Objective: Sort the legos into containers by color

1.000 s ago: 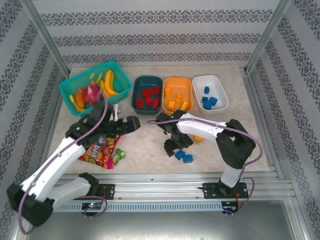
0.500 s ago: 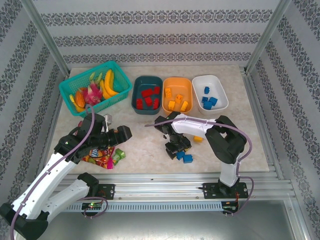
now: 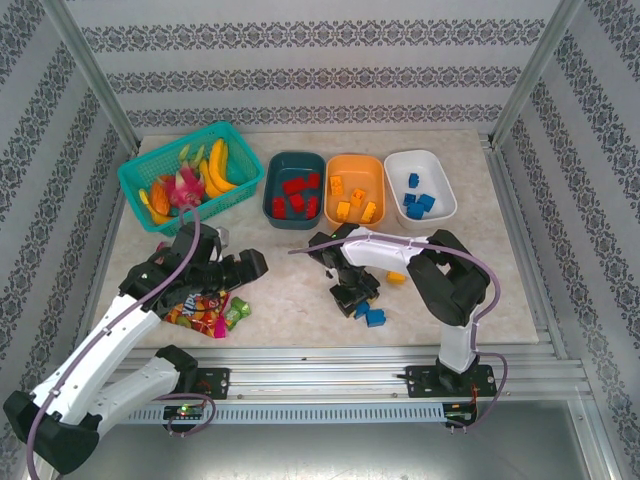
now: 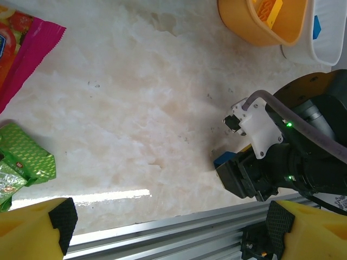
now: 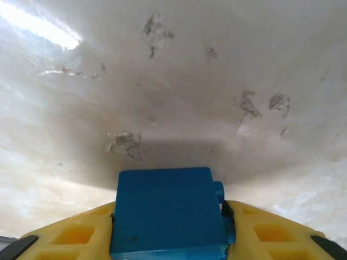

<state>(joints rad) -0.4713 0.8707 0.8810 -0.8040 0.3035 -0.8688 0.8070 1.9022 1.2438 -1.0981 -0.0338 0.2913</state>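
My right arm is folded hard at the elbow, forearm sweeping left across the table (image 3: 290,300), wrist tipped so my right claw (image 3: 352,298) points down at the marble in front of the orange tub (image 3: 378,180). Up close, a blue brick (image 5: 168,214) sits square between my yellow pads (image 5: 76,235), both sides pressed against it, the brick's bottom at the tabletop: clamped on. Just beside that claw a second blue brick (image 3: 376,318) lies loose, and an orange brick (image 3: 397,277) peeks out near my forearm. My left arm runs long and slanted from its base at the near left, wrist turned toward the middle, left claw (image 3: 250,265) hanging above the table just past the candy bag (image 3: 195,310), its fingers (image 4: 32,227) spread wide with nothing between them. Along the back, red bricks (image 3: 297,195) lie in the teal tub (image 3: 275,170), orange ones (image 3: 352,200) in the orange tub, blue ones (image 3: 418,203) in the white tub (image 3: 440,180), with the fruit basket (image 3: 135,180) off at the left.
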